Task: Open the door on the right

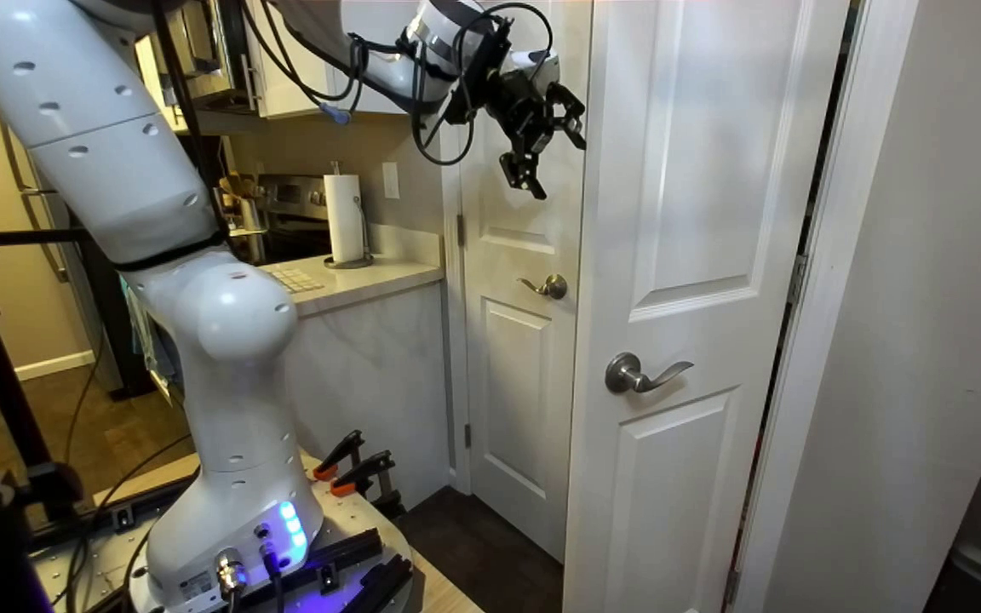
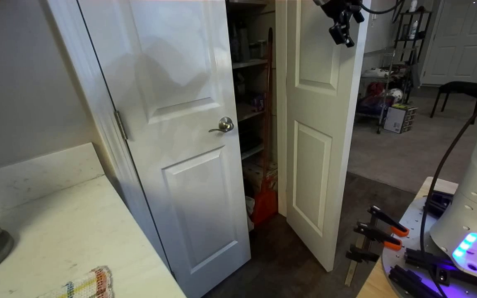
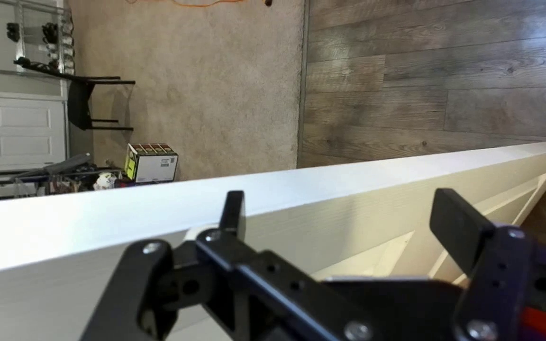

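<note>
Pincer [image 3: 345, 218], black: nearest the wrist camera, carried on the white arm [image 1: 239, 375]; fingers [image 3: 460, 227] set wide apart.
Door [image 1: 703, 153], white, panelled: hinged at the right in an exterior view and standing open, turned out from its frame; free edge slanting across the wrist view, panelled face near the fingers. Contact between them: cannot be told.
Lever [image 1: 624, 373], silver: on the door, between upper and lower panels, below the pincer.
Second door [image 2: 193, 174], white, panelled: hinged at the left in both exterior views, with its own silver handle [image 2: 225, 125].
Shelves [image 2: 250, 64], stocked: seen between the two doors in an exterior view.
Red tool [image 2: 264, 205], long-handled, kind unclear: near upright before the shelves.
Paper roll [image 1: 343, 217], white: upright on a stand [image 1: 348, 262] on the tabletop [image 1: 410, 274].
Box [image 3: 154, 168] and black chair [image 3: 79, 106]: on the carpet [image 3: 197, 94], well apart from the pincer.
</note>
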Controlling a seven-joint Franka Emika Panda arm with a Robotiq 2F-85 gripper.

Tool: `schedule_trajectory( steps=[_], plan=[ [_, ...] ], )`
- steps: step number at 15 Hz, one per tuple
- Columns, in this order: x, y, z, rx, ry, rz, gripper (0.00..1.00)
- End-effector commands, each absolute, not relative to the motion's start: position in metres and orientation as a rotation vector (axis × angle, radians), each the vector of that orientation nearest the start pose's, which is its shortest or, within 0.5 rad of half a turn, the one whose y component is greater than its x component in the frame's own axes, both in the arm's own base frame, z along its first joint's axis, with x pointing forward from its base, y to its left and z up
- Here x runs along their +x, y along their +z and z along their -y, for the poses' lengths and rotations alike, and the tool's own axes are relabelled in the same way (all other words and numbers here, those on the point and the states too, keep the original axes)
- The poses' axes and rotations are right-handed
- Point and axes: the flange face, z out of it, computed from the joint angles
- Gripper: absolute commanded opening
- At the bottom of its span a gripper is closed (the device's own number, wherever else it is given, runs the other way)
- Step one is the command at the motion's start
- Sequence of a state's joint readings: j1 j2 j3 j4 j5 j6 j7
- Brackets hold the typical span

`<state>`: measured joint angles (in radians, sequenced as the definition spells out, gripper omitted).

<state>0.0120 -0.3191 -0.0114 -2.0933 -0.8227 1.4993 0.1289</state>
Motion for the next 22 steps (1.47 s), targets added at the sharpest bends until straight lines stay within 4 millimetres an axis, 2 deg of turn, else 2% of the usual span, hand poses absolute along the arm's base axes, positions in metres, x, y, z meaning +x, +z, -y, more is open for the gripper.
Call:
schedule_trajectory(
  steps=[1,6,12,15,19,22],
  plan=[
    [0.422,0.566,0.097,2.287,-0.235,0.189,1.00],
    [0.421,0.560,0.107,2.277,-0.220,0.294,1.00],
    [0.420,0.553,0.110,2.279,-0.216,0.386,1.00],
    [0.422,0.548,0.087,2.358,-0.167,0.321,1.00],
    [0.436,0.558,0.033,2.462,-0.022,0.189,1.00],
    [0.443,0.569,0.018,2.418,0.042,0.139,1.00]
  ],
)
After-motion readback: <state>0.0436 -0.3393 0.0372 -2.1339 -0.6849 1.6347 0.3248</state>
